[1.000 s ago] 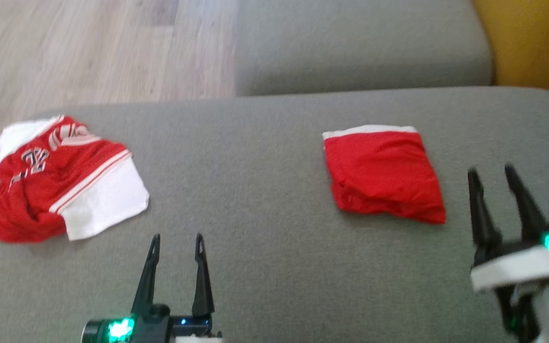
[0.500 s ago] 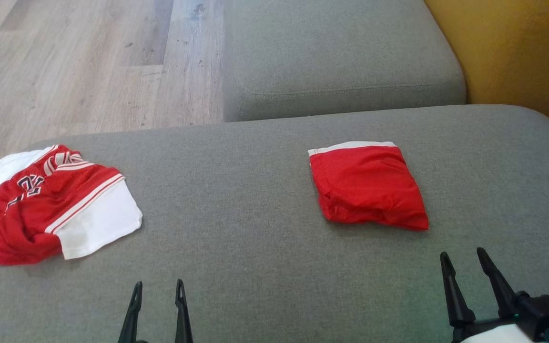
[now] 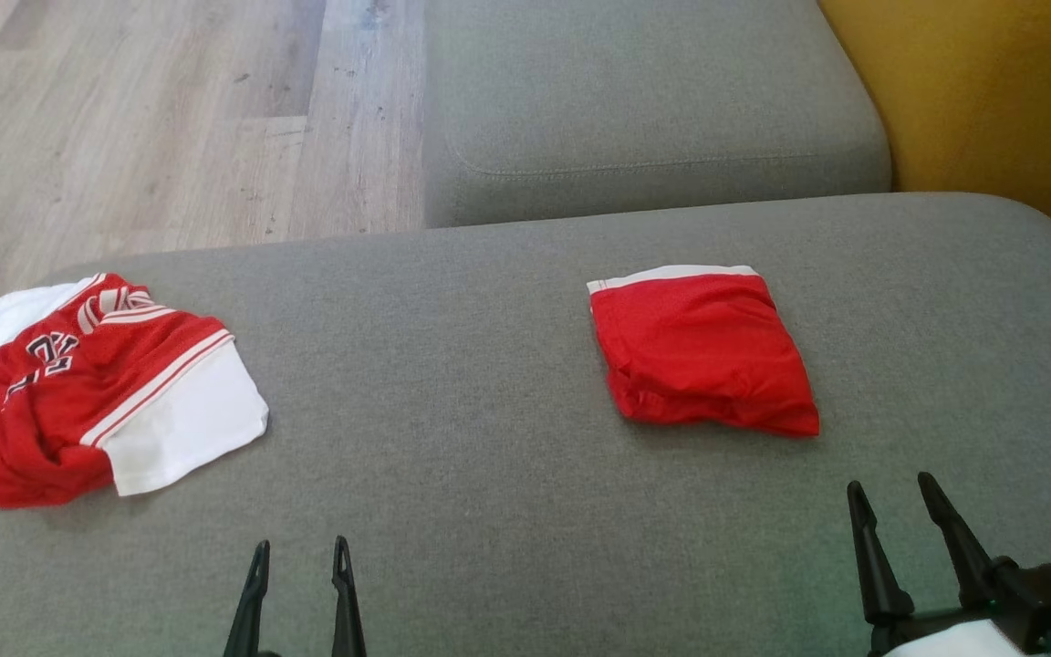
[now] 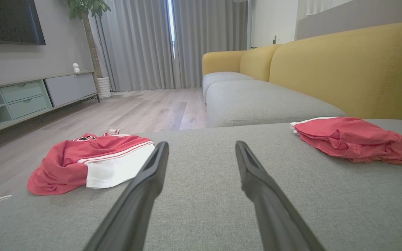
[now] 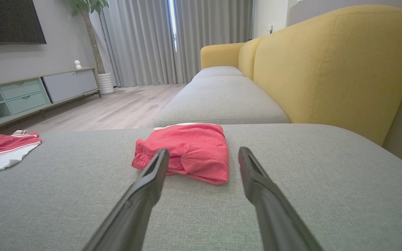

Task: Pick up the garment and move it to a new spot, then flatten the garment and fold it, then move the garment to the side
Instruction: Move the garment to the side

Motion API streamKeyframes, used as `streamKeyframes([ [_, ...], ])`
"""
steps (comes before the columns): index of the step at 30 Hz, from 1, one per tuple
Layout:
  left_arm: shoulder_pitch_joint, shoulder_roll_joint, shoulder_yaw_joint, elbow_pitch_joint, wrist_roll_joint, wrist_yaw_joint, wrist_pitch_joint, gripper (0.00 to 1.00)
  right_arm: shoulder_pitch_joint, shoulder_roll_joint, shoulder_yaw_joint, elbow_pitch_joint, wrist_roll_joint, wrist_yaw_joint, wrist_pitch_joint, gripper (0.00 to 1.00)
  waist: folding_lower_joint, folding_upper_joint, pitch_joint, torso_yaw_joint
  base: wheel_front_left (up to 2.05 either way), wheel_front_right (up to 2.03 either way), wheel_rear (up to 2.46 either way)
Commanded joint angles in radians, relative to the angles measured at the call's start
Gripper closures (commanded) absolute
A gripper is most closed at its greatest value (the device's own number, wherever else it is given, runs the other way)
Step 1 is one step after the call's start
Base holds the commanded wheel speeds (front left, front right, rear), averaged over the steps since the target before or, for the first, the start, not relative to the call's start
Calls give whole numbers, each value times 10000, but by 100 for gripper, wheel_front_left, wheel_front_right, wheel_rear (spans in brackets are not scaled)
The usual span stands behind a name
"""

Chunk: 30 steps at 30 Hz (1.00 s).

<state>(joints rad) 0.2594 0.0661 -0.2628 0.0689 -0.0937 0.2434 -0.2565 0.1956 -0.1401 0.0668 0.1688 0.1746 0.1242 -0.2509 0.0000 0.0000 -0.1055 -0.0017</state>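
Red, white band along far edge: found folded garment (image 3: 703, 351) so, flat on grey cushion (image 3: 489, 474), right of centre. Found right gripper (image 3: 889, 482) near it on the robot's side, with fingers spread wide, holding nothing, clear of the cloth. From right wrist view, saw folded garment just beyond the two tips. Found left gripper (image 3: 300, 545) low at centre-left, likewise wide and holding nothing, over bare grey cushion. Logged a jersey (image 3: 97, 392), red and white, crumpled, at the left end of the grey cushion, well apart from the folded garment. Noted second grey cushion (image 3: 644, 91) behind, yellow backrest (image 3: 991, 100) at far right, wood floor (image 3: 170, 119) at far left.
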Motion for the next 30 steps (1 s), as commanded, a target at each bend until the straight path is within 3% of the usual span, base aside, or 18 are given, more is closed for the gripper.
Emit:
streamKeyframes([
  [1, -446, -123, 340, -280, 75, 35, -53, 0, -277, -240, 180, -344, -73, 65, -108, 0, 0, 0, 18, -9, 0, 0, 0],
  [12, -641, -152, 181, -96, 85, -44, -53, 0, -363, -459, 70, -372, -196, 65, -108, 0, 0, 0, 278, 18, 0, 0, 0],
  [20, -1055, -156, -297, -173, 119, -116, -53, 0, -1125, -903, 178, 123, 102, 65, -108, 0, 0, 0, 1076, 130, 0, 0, 0],
  [25, -1820, -157, -726, -345, 300, -563, -53, 0, -2724, -1621, 923, 1100, 1325, 65, 626, 0, 0, 0, 2066, 283, 0, 0, 0],
  [30, -2486, -157, -901, -495, 248, -601, -53, 0, -4609, -2546, 1532, 1981, 2801, 65, 2202, 0, 0, 0, 2767, 440, 0, 0, 0],
])
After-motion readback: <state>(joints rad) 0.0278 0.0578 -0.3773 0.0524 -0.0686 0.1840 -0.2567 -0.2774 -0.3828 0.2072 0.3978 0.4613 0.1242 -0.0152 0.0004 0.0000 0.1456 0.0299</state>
